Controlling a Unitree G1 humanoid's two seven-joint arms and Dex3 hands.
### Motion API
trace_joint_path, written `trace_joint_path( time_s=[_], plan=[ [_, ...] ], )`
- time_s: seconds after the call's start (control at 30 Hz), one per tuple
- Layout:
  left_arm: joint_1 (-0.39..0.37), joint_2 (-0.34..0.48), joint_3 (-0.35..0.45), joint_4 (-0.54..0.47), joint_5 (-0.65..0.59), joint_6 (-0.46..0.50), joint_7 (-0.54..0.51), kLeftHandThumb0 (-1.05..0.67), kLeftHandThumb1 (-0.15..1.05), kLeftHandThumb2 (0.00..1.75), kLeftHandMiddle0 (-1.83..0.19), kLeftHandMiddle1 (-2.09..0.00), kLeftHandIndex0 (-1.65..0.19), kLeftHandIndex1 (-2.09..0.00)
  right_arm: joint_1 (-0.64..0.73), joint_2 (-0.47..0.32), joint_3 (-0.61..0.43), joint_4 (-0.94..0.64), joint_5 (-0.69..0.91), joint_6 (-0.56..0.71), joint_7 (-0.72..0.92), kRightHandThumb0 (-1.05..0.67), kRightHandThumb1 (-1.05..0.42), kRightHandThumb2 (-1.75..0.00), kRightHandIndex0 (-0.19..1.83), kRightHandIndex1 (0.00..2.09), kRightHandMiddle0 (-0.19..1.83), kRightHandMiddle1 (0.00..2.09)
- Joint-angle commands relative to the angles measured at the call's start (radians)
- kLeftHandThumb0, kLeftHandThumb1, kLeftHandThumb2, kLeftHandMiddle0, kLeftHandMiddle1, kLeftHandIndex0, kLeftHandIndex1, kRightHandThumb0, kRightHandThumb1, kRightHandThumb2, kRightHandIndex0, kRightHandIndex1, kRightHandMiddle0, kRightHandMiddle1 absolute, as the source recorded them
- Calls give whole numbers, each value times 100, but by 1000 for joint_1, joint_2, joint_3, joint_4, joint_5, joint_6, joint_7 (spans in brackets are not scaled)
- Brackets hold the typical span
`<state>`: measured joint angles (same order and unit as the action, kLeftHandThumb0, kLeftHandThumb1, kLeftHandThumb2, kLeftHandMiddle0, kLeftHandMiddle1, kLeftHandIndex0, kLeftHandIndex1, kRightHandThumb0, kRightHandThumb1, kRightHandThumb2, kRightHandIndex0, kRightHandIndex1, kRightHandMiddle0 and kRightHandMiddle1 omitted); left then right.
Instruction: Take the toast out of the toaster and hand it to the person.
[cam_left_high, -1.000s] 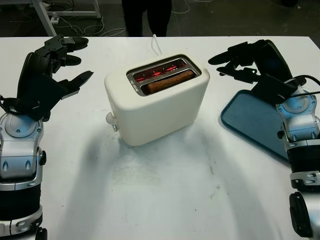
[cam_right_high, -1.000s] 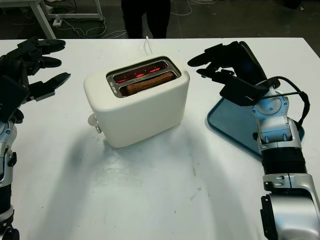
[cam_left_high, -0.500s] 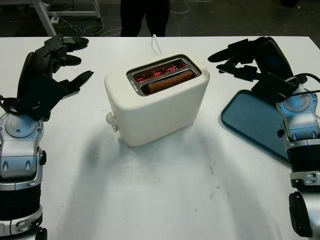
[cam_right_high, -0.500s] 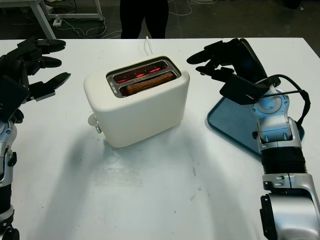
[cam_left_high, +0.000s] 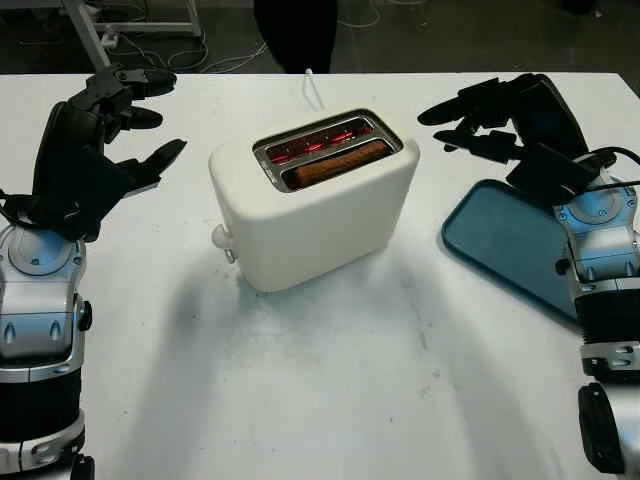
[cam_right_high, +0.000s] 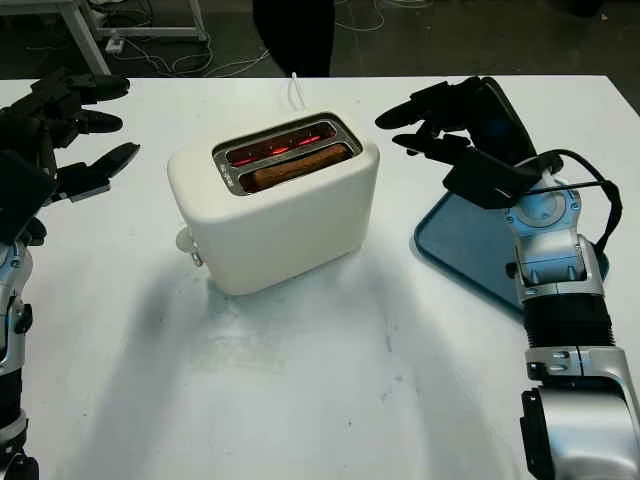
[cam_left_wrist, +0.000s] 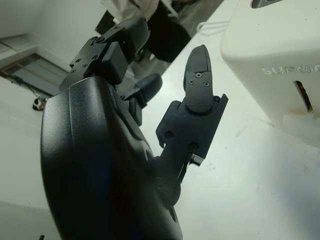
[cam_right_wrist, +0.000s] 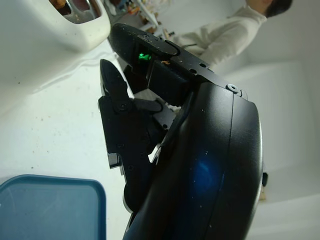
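A wide white table (cam_left_high: 330, 400) is carrying a smooth, rounded cream toaster (cam_left_high: 315, 205) at its centre. A flat blue tray (cam_left_high: 510, 245) is lying at three o'clock. The right hand (cam_left_high: 480, 115), empty with fingers partly open, is hovering nearer; the browned toast (cam_left_high: 335, 163) is sitting in the front slot at its nine o'clock, long axis crosswise. The left hand (cam_left_high: 115, 125) is open, farther off.

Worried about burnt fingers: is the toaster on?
On: the empty rear slot of the toaster glows red; the toast sits in the front slot.
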<state>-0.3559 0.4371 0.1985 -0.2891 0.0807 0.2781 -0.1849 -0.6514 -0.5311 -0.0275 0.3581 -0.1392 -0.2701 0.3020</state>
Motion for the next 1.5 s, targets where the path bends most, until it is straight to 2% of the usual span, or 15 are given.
trace_joint_path(
  time_s=[0.0, 0.1, 0.23, 0.43, 0.63, 1.0, 1.47],
  plan=[
    [7, 2, 4, 0, -5, -11, 4, -22, 67, 54, -14, -111, -33, -64, -8, -3, -8, -7, 15, 11, 14, -15, -86, 0, 85, 86, 109, 0],
    [9, 2, 0, -8, 3, -4, 6, -23, 68, 54, -15, -111, -32, -65, -5, -1, -10, -29, 23, 46, 22, -9, -84, 0, 79, 71, 102, 0],
    [5, 3, -4, -10, 7, 10, 5, -23, 68, 53, -15, -110, -32, -66, -1, -3, -12, -48, 22, 65, 24, -7, -83, 0, 80, 66, 100, 0],
    [-1, 11, -8, -12, 16, 15, 3, -22, 68, 53, -17, -109, -32, -67, 4, 3, -17, -51, 14, 44, 6, -3, -83, 0, 85, 65, 102, 1],
    [-5, 6, -11, -15, 14, 23, 5, -21, 67, 53, -17, -108, -32, -67, 3, 3, -16, -38, 3, 41, -5, -11, -83, 0, 90, 66, 105, 2],
    [-5, 12, -17, -22, 24, 30, 4, -23, 68, 53, -17, -105, -31, -66, -3, -1, -18, -6, 13, 1, -2, -14, -82, 0, 91, 65, 106, 2],
    [-12, 12, -13, -8, 17, 18, 2, -20, 68, 53, -18, -104, -31, -66, -2, 3, -21, -36, 26, 43, 13, -6, -83, 0, 90, 64, 105, 1]
  ],
)
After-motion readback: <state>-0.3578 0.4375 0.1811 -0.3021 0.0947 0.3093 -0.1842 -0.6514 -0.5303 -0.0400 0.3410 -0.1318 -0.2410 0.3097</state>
